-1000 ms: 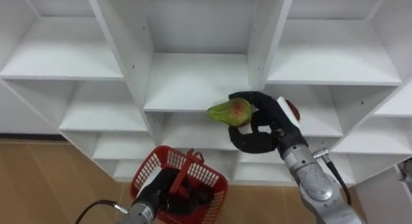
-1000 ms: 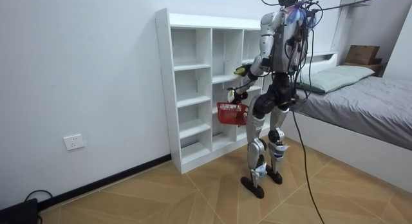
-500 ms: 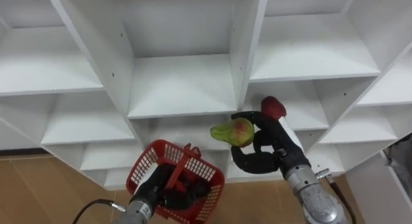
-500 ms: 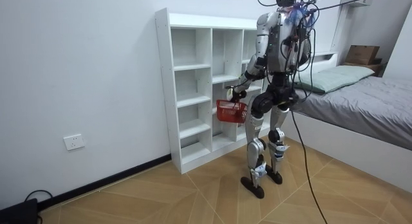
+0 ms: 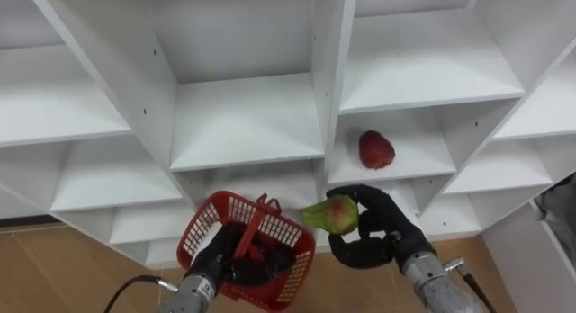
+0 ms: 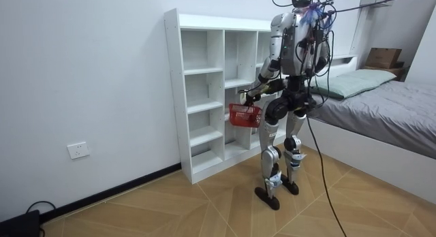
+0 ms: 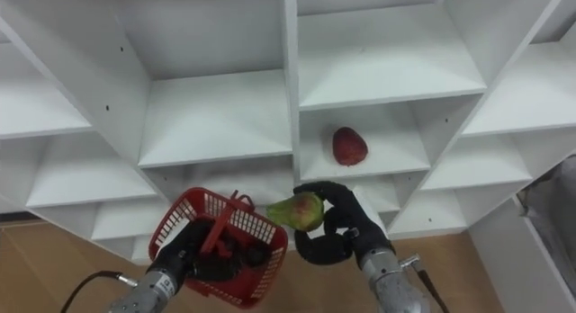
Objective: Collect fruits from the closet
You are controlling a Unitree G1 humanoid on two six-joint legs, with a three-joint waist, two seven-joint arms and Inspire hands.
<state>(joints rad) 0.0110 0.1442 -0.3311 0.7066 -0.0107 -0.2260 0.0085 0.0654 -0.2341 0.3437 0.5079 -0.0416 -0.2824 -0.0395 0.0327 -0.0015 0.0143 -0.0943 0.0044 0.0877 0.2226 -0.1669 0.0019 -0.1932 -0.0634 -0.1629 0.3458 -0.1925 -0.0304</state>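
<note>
Standing at closet [image 6: 197,73], robot's right hand [image 5: 371,250] grips pear [image 5: 331,214] beside basket [image 5: 203,227]

Closet [image 5: 243,124] compartments at centre and left are left open; the centre-right one is partly occupied by a red fruit [image 5: 376,149], walled off by upright dividers [image 5: 331,79].

White closet [image 5: 243,124]: open shelf unit. Upright panels split it into columns, and each column has several horizontal boards. In the room view it stands on a wood-pattern floor [image 6: 204,203] with its back to a white wall. One red fruit [image 5: 376,149] lies directly on a board in the column just right of the central upright. It sits roughly mid-board, apart from both side panels, with another board of the same column above it.
</note>
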